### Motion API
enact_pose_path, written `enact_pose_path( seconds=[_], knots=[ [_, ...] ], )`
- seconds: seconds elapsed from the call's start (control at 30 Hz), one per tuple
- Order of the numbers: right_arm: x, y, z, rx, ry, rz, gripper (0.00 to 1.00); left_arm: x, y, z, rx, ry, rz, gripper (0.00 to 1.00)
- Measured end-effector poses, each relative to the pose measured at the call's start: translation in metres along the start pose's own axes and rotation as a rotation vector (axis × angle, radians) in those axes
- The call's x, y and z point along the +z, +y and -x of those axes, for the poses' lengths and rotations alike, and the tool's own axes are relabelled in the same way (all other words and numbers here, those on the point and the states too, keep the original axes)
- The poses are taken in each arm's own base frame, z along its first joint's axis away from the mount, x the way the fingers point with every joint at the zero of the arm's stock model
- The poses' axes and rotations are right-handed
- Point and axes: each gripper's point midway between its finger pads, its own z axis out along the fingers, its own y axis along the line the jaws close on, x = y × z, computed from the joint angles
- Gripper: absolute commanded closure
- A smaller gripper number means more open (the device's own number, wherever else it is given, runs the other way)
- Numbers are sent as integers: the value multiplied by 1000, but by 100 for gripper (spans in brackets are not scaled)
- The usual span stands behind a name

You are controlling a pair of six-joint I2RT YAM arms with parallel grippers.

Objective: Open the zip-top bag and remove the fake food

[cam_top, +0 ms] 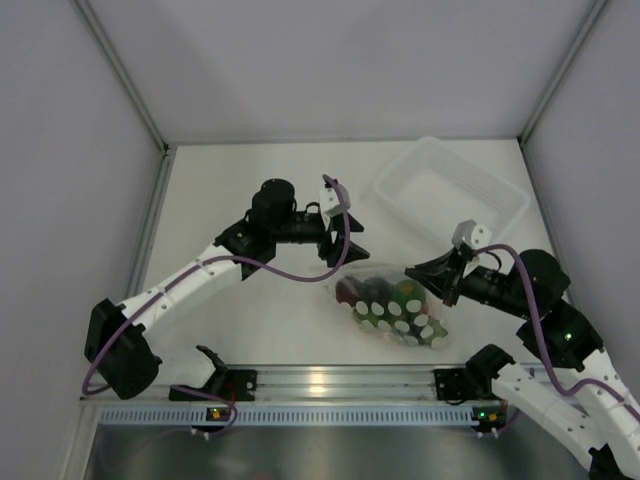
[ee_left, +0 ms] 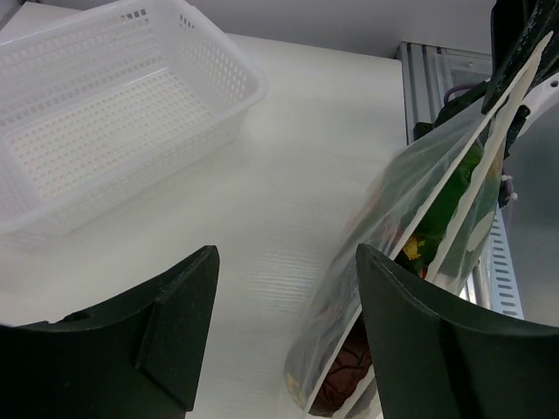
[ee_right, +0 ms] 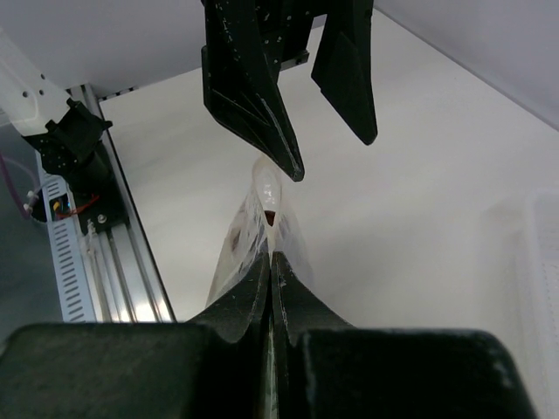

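Observation:
The clear zip-top bag (cam_top: 390, 300) hangs low over the table centre, its top edge held up. Fake food (cam_top: 398, 310) shows through it: green, dark maroon and red pieces behind white spots. My right gripper (cam_top: 432, 275) is shut on the bag's top right edge; in the right wrist view its jaws (ee_right: 272, 262) pinch the thin plastic (ee_right: 266, 205). My left gripper (cam_top: 340, 255) is open at the bag's upper left end. In the left wrist view (ee_left: 284, 271) the bag (ee_left: 419, 218) runs past the right finger (ee_left: 410, 305), a maroon piece (ee_left: 345, 375) showing low inside.
A white perforated tub (cam_top: 450, 190) stands at the back right, also in the left wrist view (ee_left: 105, 113). An aluminium rail (cam_top: 330, 380) runs along the near edge. Grey walls enclose the table on three sides.

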Motion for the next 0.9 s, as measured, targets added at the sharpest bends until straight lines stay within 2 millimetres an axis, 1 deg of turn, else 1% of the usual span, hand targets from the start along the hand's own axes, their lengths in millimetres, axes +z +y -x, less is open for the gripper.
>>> enact_pose_path(
  seconds=[0.17, 0.3, 0.43, 0.6, 0.9],
  knots=[
    [1, -4, -2, 4, 8, -17, 100, -2, 2, 1, -4, -3, 27, 29],
    [5, -6, -6, 12, 24, -23, 100, -8, 1, 11, 9, -23, 44, 29],
    [5, -8, -6, 13, 25, -30, 100, -12, -3, 18, 23, -40, 43, 31],
    [5, -9, -6, 13, 25, -36, 100, -12, -6, 13, 18, -33, 28, 37],
    [4, -8, -4, 9, 17, -35, 100, -8, -13, 3, 7, -16, -32, 44]
  ],
)
